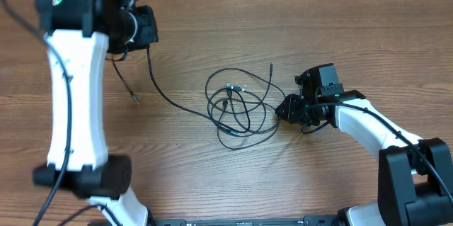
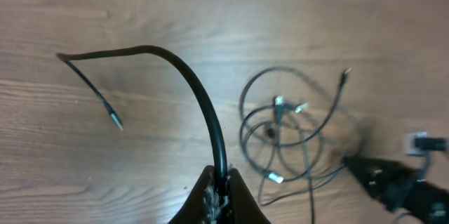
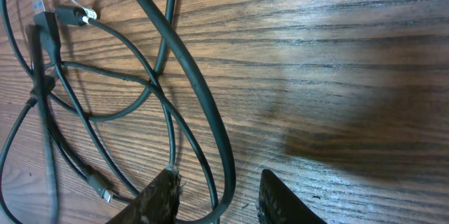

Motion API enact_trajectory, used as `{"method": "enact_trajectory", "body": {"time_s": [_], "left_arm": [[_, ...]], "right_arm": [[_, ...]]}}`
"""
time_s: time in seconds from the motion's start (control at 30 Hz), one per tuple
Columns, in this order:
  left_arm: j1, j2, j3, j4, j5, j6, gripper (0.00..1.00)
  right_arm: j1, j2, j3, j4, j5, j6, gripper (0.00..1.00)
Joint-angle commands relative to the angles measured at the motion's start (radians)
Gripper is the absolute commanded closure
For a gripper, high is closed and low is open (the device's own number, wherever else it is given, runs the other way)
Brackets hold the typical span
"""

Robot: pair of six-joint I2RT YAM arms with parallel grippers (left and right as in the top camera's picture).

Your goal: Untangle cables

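On the table (image 1: 354, 27), near its middle, the cables (image 1: 237, 109) are seen loosely tangled; one cord (image 2: 188, 75) is clamped in the left end effector (image 2: 219, 182), while the right end effector (image 3: 219, 182) is held with fingers apart at the tangle's edge.

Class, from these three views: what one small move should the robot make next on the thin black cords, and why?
Probably close the right end effector on the loop of thin black cord lying between its open fingers. The left end effector is clamped on one strand, and the tangle lies between the two, so a second grip could let them draw it apart.
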Motion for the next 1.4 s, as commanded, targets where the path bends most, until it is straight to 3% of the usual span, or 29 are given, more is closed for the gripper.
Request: {"method": "enact_trajectory", "body": {"time_s": [0.0,0.17,0.27,0.63,0.87,1.07,1.13,1.27,1.37], "left_arm": [[0.004,0.081,0.005,-0.030,0.118,0.129,0.96],[0.002,0.173,-0.005,-0.066,0.436,0.368,0.96],[-0.011,0.212,-0.025,-0.066,0.536,0.429,0.96],[-0.089,0.254,-0.180,-0.059,0.527,0.537,0.96],[-0.111,0.256,-0.339,0.034,0.462,0.525,0.94],[-0.114,0.256,-0.459,0.090,0.367,0.443,0.61],[-0.114,0.256,-0.485,0.105,0.288,0.390,0.42],[-0.114,0.256,-0.496,0.111,0.164,0.259,0.34],[-0.114,0.256,-0.494,0.114,0.189,0.232,0.34]], "right_arm": [[0.004,0.004,-0.014,0.006,0.006,-0.002,0.65],[0.004,0.005,-0.017,0.008,0.007,-0.002,0.64],[0.004,0.005,-0.017,0.008,0.007,-0.003,0.60],[0.004,0.005,-0.017,0.009,0.007,-0.003,0.60],[0.004,0.005,-0.017,0.008,0.007,-0.003,0.60],[0.004,0.005,-0.017,0.013,0.007,-0.003,0.59],[0.004,0.005,-0.017,0.015,0.007,-0.003,0.59],[0.004,0.005,-0.017,0.016,0.007,-0.003,0.54],[0.004,0.005,-0.017,0.018,0.015,-0.003,0.48]]}}
